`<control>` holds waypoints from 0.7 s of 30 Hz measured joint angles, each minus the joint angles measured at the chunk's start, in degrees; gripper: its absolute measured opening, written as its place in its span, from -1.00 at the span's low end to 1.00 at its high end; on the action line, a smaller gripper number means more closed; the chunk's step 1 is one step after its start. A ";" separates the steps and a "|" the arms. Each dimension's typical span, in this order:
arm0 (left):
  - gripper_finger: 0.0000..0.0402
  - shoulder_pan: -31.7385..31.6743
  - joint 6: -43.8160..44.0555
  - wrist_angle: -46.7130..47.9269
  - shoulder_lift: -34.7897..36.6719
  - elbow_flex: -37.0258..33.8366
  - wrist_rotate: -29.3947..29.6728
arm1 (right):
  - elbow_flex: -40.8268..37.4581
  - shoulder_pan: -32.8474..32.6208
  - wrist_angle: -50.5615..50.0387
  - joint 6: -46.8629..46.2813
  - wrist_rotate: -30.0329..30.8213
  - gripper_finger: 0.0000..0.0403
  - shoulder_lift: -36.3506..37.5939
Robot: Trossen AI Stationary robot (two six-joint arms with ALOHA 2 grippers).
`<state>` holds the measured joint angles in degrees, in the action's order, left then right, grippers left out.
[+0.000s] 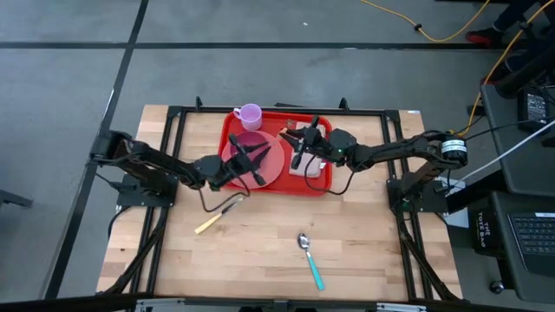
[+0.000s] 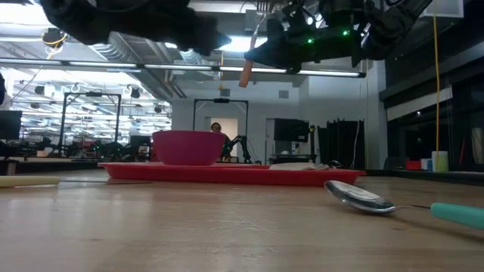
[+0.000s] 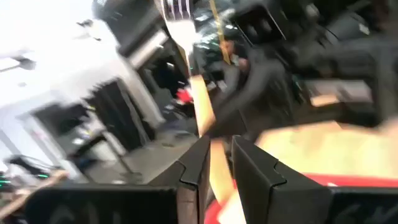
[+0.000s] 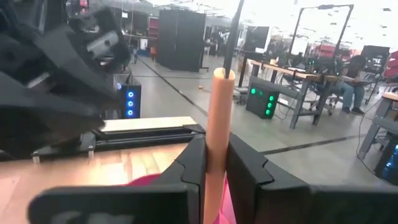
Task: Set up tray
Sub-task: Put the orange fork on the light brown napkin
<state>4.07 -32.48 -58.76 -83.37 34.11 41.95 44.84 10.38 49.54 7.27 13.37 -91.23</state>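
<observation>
We see the tray [image 1: 317,186] lying flat on the far middle of the worktop [image 1: 260,251], its long axis running left to right. In the low view it shows edge-on as a thin red strip [image 2: 227,173], so we cannot make out its floor there.

On its left half sits a round pink plate [image 1: 276,165] with a dark pink bowl [image 1: 251,141] on it; the bowl [image 2: 186,147] stands clear in the low view. A lilac cup [image 1: 250,114] stands at the tray's far left corner. Something pale, a napkin [image 1: 309,171] perhaps, lies on the tray's right half, mostly covered by the right arm.

The left claw [image 1: 251,158] hovers over the plate and hides part of it. In its wrist view its fingers [image 3: 194,168] are nearly shut on nothing, with an orange-handled fork beyond them, though that picture is smeared.

The right claw [image 1: 302,146] is over the tray's right half, fingers [image 4: 193,163] closed on the orange-handled fork [image 4: 219,118] standing upright; its dark upper part is thin.

On the bare worktop near the tray lie a yellow-handled utensil [image 1: 217,215] to the left and a teal-handled spoon [image 1: 310,258] nearer, to the right.
</observation>
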 joint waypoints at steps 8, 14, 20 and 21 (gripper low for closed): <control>-0.83 -5.14 16.64 24.49 14.59 -5.39 -19.06 | 0.00 0.01 -15.18 -3.19 0.07 -0.78 7.87; -0.91 -8.62 18.35 28.14 22.91 -8.45 -28.91 | 0.00 0.01 -27.15 -10.76 0.09 -0.78 13.80; -0.95 -11.96 19.36 31.44 27.63 -11.29 -34.11 | 0.02 0.01 -36.11 -22.34 -1.56 -0.78 17.21; -0.96 -12.46 19.67 31.30 27.92 -11.68 -34.79 | 0.02 0.01 -36.81 -24.25 -2.31 -0.78 17.19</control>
<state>-8.38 -12.81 -27.46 -55.45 22.43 7.16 44.86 10.39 12.72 -16.99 11.06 -74.04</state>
